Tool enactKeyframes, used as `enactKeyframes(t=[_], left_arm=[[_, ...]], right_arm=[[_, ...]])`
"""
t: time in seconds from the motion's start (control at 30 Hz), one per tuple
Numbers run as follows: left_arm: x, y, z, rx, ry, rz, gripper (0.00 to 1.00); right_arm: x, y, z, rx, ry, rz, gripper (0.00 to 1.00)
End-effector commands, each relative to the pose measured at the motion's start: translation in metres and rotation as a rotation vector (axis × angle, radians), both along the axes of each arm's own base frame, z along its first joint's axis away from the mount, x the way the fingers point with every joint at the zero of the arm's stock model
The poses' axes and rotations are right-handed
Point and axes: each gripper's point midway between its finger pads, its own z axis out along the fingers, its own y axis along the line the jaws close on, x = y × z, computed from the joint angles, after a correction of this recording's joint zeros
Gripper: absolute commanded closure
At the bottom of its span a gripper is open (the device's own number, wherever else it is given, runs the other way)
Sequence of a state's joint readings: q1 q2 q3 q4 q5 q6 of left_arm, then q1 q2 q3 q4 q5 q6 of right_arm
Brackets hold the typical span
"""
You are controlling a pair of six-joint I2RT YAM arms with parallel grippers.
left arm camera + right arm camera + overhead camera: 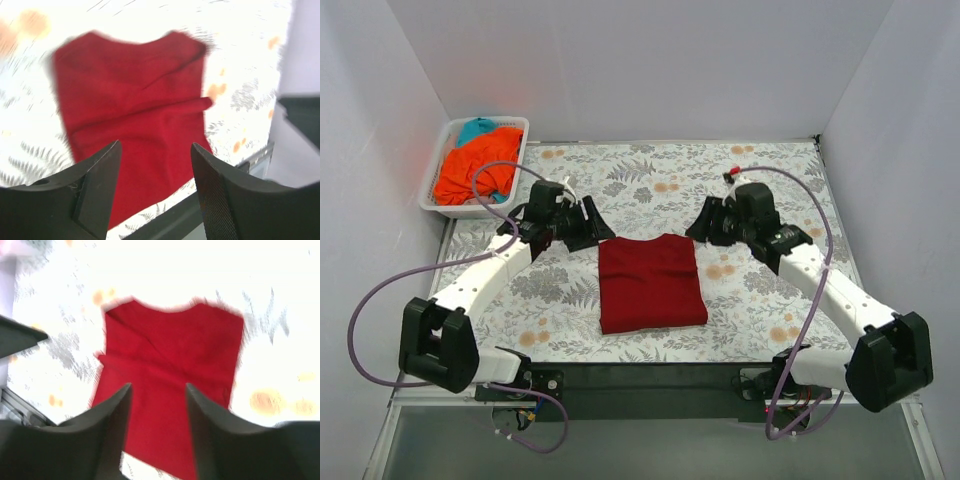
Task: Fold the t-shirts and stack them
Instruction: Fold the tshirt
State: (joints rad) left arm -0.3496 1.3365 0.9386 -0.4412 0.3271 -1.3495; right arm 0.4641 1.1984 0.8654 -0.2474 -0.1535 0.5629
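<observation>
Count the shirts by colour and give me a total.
Dark red shirt: 1, folded on the tablecloth
Orange shirt: 1, as far as the heap shows, bunched in the basket
Teal shirt: 1, in the same basket, mostly hidden behind the orange one
Total: 3

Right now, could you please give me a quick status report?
Left gripper, right gripper open, empty. Dark red t-shirt folded on the tablecloth between them. Nothing blocking.

Both wrist views blur the dark red t-shirt (pixel 135 115) amid overexposed tablecloth (pixel 240 30)
</observation>
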Motion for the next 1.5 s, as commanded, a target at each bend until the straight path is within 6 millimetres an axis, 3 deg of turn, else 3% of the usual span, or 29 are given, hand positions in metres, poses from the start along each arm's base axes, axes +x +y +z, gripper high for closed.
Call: enactKeyframes(t=[0.0, 0.07, 0.2, 0.23, 0.27, 0.3, 0.43, 0.6, 0.73, 0.93, 1.1, 1.17, 1.4, 1.47], left_arm=[[0.004, -0.025, 0.027, -0.026, -0.129, -0.233, 0.44], [0.006, -0.041, 0.03, -0.012, -0.186, -0.313, 0.45], [0.01, -0.061, 0.007, 0.073, -0.224, -0.397, 0.48], [0.008, -0.066, 0.003, 0.082, -0.233, -0.415, 0.49], [0.009, -0.067, -0.003, 0.093, -0.237, -0.424, 0.5], [0.007, -0.07, -0.004, 0.096, -0.26, -0.457, 0.51], [0.007, -0.08, -0.019, 0.142, -0.302, -0.527, 0.5], [0.01, -0.089, -0.039, 0.204, -0.306, -0.61, 0.48], [0.014, -0.095, -0.051, 0.25, -0.297, -0.648, 0.49], [0.009, -0.095, -0.046, 0.247, -0.332, -0.701, 0.51], [-0.003, -0.106, -0.045, 0.182, -0.331, -0.78, 0.53], [-0.005, -0.109, -0.046, 0.175, -0.335, -0.801, 0.56], [-0.016, -0.119, -0.051, 0.168, -0.369, -0.891, 0.57], [-0.017, -0.119, -0.054, 0.167, -0.363, -0.902, 0.57]], right_arm=[[0.035, 0.008, 0.022, -0.051, -0.085, 0.032, 0.5], [0.057, 0.026, 0.018, -0.045, -0.071, 0.088, 0.69], [0.091, 0.056, 0.006, -0.025, -0.051, 0.182, 0.8], [0.094, 0.065, -0.013, -0.013, 0.0, 0.227, 0.82], [0.105, 0.073, -0.006, 0.003, -0.02, 0.245, 0.83], [0.108, 0.077, -0.012, 0.006, -0.003, 0.264, 0.83], [0.111, 0.088, -0.056, 0.019, 0.113, 0.324, 0.83], [0.1, 0.078, -0.094, -0.029, 0.184, 0.318, 0.86], [0.086, 0.057, -0.125, -0.078, 0.257, 0.281, 0.87], [0.053, 0.022, -0.149, -0.14, 0.325, 0.236, 0.89], [0.034, 0.013, -0.142, -0.14, 0.325, 0.225, 0.89], [0.035, 0.013, -0.129, -0.135, 0.293, 0.218, 0.88], [0.068, 0.032, -0.085, -0.07, 0.196, 0.229, 0.79], [0.069, 0.038, -0.08, -0.047, 0.204, 0.245, 0.78]])
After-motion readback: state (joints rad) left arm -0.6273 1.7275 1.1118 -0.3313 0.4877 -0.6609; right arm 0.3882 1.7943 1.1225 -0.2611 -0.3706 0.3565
